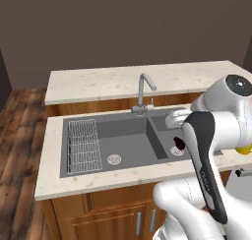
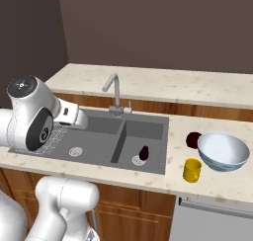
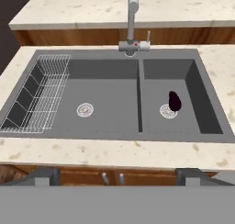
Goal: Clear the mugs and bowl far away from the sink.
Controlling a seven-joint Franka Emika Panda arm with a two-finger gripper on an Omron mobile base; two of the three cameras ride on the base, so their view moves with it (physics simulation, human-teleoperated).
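The tool (image 3: 117, 176) stands spread wide and empty, its two tips rising at the bottom of the hand view, raised above the near worktop (image 3: 114, 154) edge and looking down over the sink (image 3: 110, 97).

In the sink's right basin a dark, egg-shaped thing (image 3: 174, 101) sits beside the drain (image 3: 168, 111); it looks more like an eggplant than a mug, though I cannot tell for sure. On the worktop to the right of the sink are the task's things: the bowl (image 2: 223, 151), a yellow mug (image 2: 192, 170) just in front of it, and a dark mug (image 2: 193, 140) touching or nearly touching the bowl's left side. All three stand near the sink's right rim.

Judging from this, no piece is in hand and the step is the approach to a first pick. The tool is well apart from the bowl and mugs, which lie off to its right. The next move calls for swinging the arm right, lowering over one mug, probably the yellow one as the most exposed, and closing on its wall.
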